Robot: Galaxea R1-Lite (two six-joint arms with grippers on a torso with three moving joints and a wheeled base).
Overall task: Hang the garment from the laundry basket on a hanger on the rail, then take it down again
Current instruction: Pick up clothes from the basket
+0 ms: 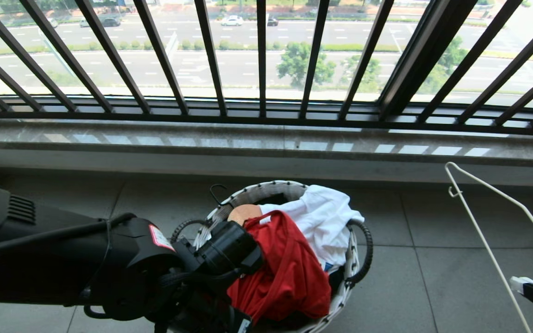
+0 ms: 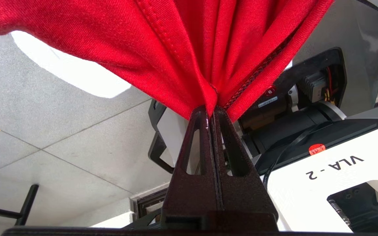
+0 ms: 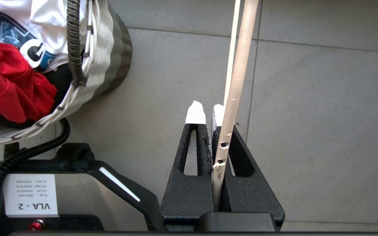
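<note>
Risk of slippage: left gripper (image 2: pixel 211 113) clenched on just a bunched fold of garment (image 2: pixel 182 42) above laundry basket (image 1: pixel 350 277), right gripper (image 3: pixel 205 109) pinching hanger (image 3: pixel 238 75) off-centre.

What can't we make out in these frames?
- Rail: in no view; all cameras look down.
- Garment chest print and neck label: hidden in its folds, head and left wrist views.
- Hanger hook and far shoulder: cut off by the head view's right edge.
- Laundry basket contents underneath: covered by the white garment and the left gripper.
</note>
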